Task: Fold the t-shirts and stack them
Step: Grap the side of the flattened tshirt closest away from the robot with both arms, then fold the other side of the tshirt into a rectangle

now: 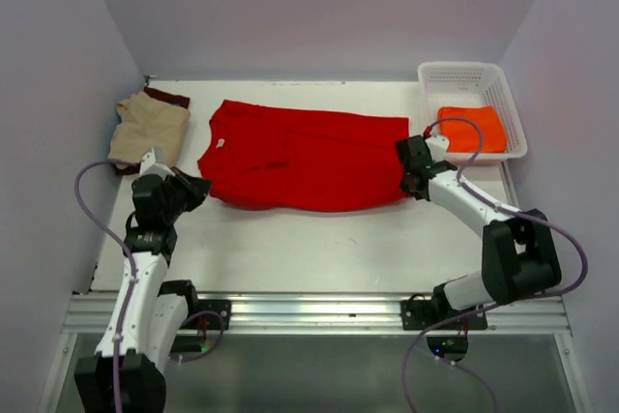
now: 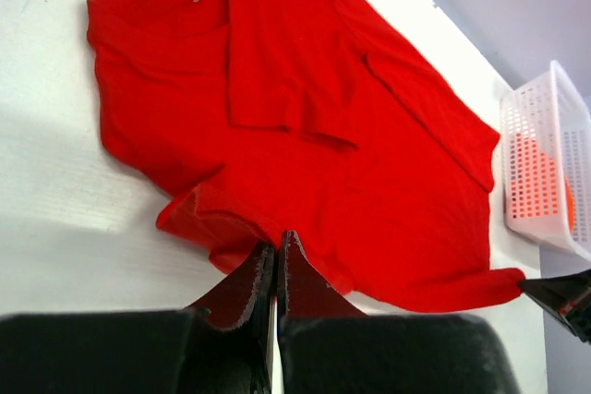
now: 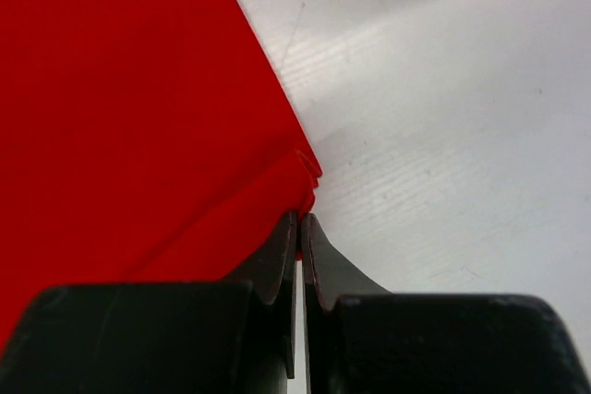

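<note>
Two pinches going: left gripper [image 2: 277, 248] clamped on the near-left edge of the red shirt [image 1: 309, 157], right gripper [image 3: 299, 226] clamped on its near-right corner. Shirt's spread across the middle of the table [image 1: 290, 249]. I'd lift both evenly, keep that edge taut, and fold toward the far side.

Robot lab test cell. White table [image 1: 290, 244] boxed by plain pale walls [image 1: 319, 7]; aluminium rail [image 1: 309, 313] at near edge carries left arm [image 1: 143, 282], right arm [image 1: 474, 202]; purple cables [image 1: 89, 202] loop free.
</note>
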You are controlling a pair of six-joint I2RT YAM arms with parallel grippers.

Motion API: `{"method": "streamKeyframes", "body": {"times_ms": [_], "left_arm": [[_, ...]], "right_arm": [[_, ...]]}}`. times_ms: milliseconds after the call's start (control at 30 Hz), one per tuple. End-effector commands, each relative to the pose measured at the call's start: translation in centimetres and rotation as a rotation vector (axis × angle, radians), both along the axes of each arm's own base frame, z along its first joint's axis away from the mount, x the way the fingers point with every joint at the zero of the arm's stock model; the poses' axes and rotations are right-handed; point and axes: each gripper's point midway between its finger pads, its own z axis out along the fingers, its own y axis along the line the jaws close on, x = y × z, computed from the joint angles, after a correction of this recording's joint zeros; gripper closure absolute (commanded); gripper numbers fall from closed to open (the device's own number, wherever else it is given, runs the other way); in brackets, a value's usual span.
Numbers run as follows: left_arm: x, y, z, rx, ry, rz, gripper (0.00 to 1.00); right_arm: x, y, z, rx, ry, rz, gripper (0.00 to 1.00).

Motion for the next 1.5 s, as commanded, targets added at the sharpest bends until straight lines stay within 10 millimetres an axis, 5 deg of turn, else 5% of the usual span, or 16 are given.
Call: {"method": "streamKeyframes", "body": {"times_ms": [0,333,700,967,1433,1467], "left_arm": [[5.0,0.3,2.7,0.038,-0.141,-0.037,1.00],[12.4,1.2,5.6,-0.001,-0.207,-0.005,1.00],[20.1,1.2,4.8,0.000,-0.157,-0.032,1.00],[23.1,0.3,0.7,0.005,-0.079,-0.051,1.00],[26.0,1.7,-1.6,0.039,-0.053,0.019,1.00],[26.1,1.8,-1.9,0.039,-0.053,0.026,1.00]], "right_arm": [[3.9,0.0,1.9,-0.034,-0.081,-0.020,1.00],[9.0,-1.3,1.7,-0.066,-0.062,-0.072,1.00],[12.3,-2.0,-0.2,-0.049,-0.025,-0.100,1.00],[14.9,-2.2,-1.6,-0.029,-0.009,-0.100,1.00],[17.5,-2.1,-3.2,-0.004,-0.012,-0.106,1.00],[17.6,-2.1,-3.1,-0.003,-0.019,-0.109,0.94]]}}
